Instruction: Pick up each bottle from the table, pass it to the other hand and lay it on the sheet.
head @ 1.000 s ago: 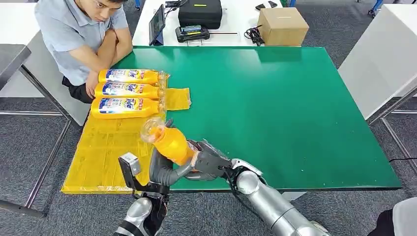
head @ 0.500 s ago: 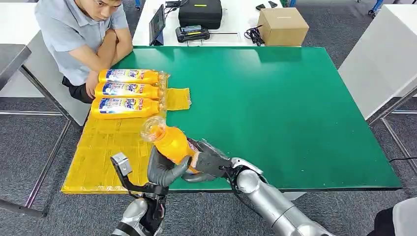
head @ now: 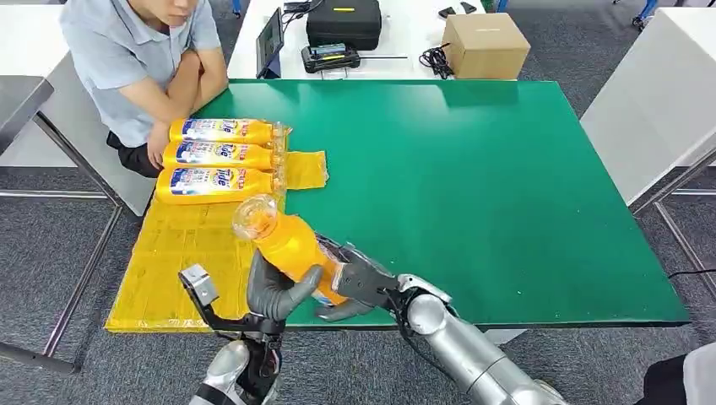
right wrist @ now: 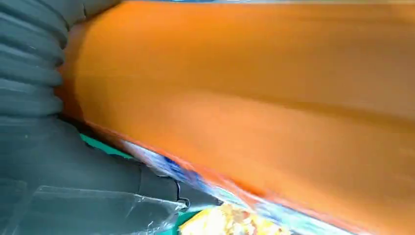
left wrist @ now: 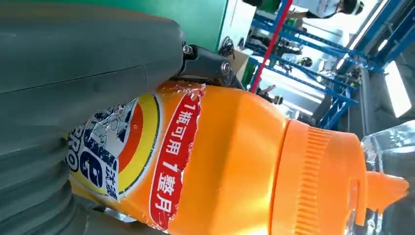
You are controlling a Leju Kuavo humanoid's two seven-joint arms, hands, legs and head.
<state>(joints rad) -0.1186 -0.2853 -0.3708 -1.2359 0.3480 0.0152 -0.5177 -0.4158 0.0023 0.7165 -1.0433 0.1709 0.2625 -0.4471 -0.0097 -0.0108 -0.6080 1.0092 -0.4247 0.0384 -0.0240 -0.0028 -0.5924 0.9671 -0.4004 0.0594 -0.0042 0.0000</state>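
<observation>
Both hands on one bottle [head: 287,245] here: left hand [head: 274,291] wraps its body, right hand [head: 350,283] is open at the base. It hangs tilted (cap up) just above the sheet's [head: 169,261] near edge, three bottles [head: 215,156] lying beyond.

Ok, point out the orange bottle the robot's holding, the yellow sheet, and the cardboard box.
orange bottle [head: 291,242], head view, on its orange body below the clear cap.
yellow sheet [head: 173,261], head view, on a bare stretch near the table's left edge.
cardboard box [head: 487,46], head view, on its top face.
</observation>
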